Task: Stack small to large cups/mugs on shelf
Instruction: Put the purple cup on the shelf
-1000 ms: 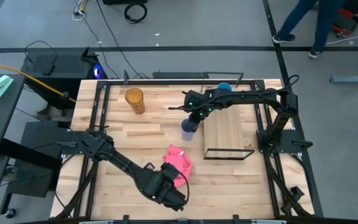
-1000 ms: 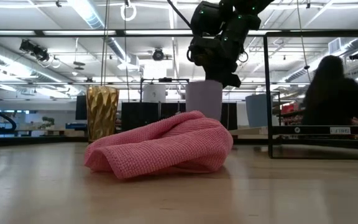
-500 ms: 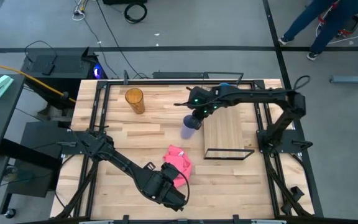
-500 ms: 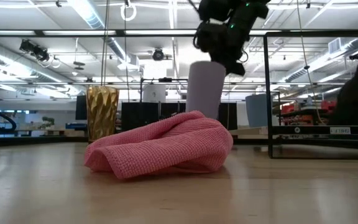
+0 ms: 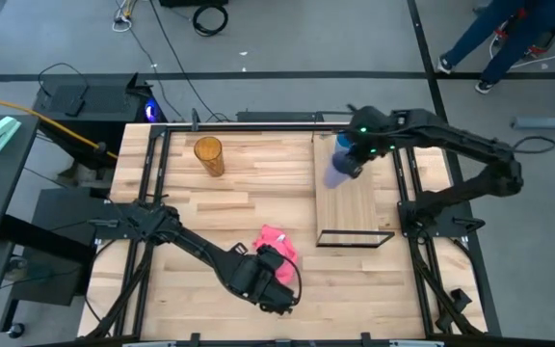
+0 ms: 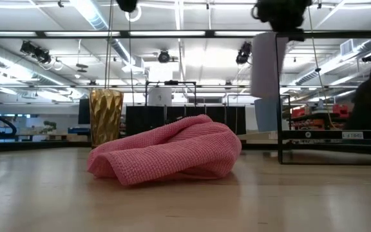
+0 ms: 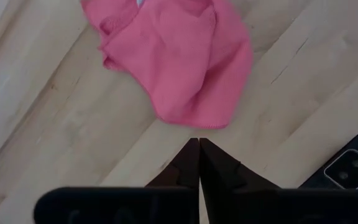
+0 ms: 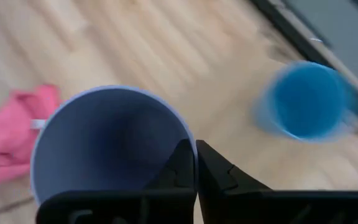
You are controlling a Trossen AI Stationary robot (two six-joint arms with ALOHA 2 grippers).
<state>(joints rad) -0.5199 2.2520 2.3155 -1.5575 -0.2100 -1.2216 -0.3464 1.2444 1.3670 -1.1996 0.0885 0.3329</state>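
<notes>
Table (image 5: 171, 207): butcher-block top, both arms over it.
Shelf (image 5: 356, 207): light board with black frame, on table's right part.
Right gripper (image 5: 353, 160): above shelf's far-left corner, fingers pinched on rim of purple cup (image 5: 341, 170), cup lifted clear of board, mouth up.
Left gripper (image 5: 279, 295): near front edge, just beside pink cloth (image 5: 276, 244), fingers pressed together, holding nothing.
Amber cup (image 5: 209, 156): upright on far-left table, well apart from shelf.
Blue cup (image 8: 308, 101): upright near shelf's far edge, close to purple cup.
</notes>
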